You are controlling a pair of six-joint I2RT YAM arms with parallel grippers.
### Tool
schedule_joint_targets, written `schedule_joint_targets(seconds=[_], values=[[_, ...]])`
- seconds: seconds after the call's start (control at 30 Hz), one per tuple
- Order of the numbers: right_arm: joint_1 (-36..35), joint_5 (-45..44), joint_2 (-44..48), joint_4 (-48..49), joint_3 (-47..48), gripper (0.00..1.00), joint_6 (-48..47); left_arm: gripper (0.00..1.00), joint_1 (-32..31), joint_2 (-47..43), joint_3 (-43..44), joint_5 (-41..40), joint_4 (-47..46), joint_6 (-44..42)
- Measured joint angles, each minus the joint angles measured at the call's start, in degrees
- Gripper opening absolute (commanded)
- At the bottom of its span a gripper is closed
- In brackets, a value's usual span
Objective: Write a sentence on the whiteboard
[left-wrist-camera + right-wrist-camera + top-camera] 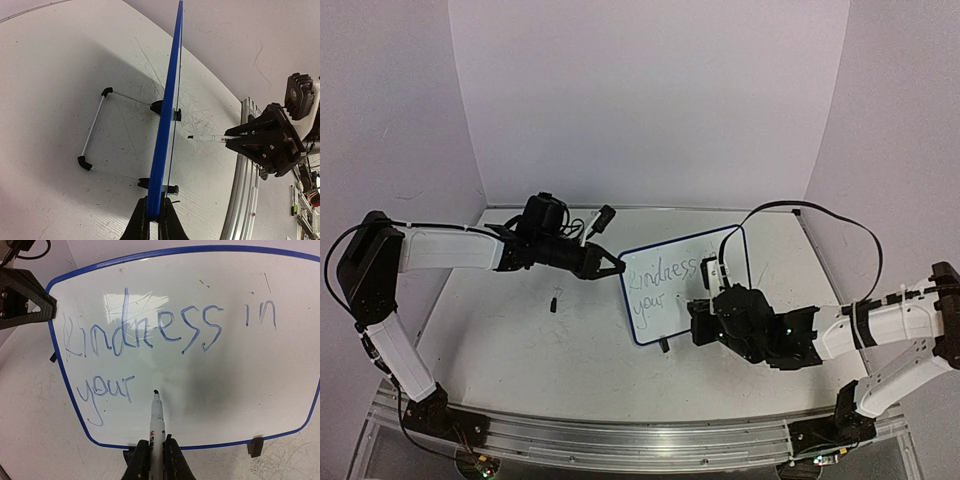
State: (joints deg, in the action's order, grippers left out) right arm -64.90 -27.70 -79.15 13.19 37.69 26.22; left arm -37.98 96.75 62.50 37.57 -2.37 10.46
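Your whiteboard [240,380] stands up on its wire legs [92,130] on the desk [520,340], a bit right of the middle, with its face turned to your right arm. Your left tool [155,216] is clamped tight on the board's blue edge and holds it steady. Your right tool [155,454] is clamped on a pen [158,415], and the tip points at the board. The sentence [145,332] is partly there. The top line says "Kindness in" and the line under it says "your", so three words are done. The pen tip sits just to the right of "your", on the same line, so I think you are about to start the next word. From the side, the tip looks a tiny bit off the board, not pressing on it. "Your" needs something after it, so I would say the sentence is not finished. At least one more word is left, and maybe a dot at the end. There is lots of white room beside "your" for it. A small black thing [553,300] lies on the desk near your left arm. It may be the pen's cap, but it is too small to tell.
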Motion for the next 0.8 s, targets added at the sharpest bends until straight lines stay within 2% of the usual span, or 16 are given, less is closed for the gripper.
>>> schedule_joint_targets(seconds=[0.8], values=[[0.0,0.71,-1.7,0.07,-0.1,0.0,-0.25,0.0,-0.02,0.02,0.0,0.02,0.0,0.0]])
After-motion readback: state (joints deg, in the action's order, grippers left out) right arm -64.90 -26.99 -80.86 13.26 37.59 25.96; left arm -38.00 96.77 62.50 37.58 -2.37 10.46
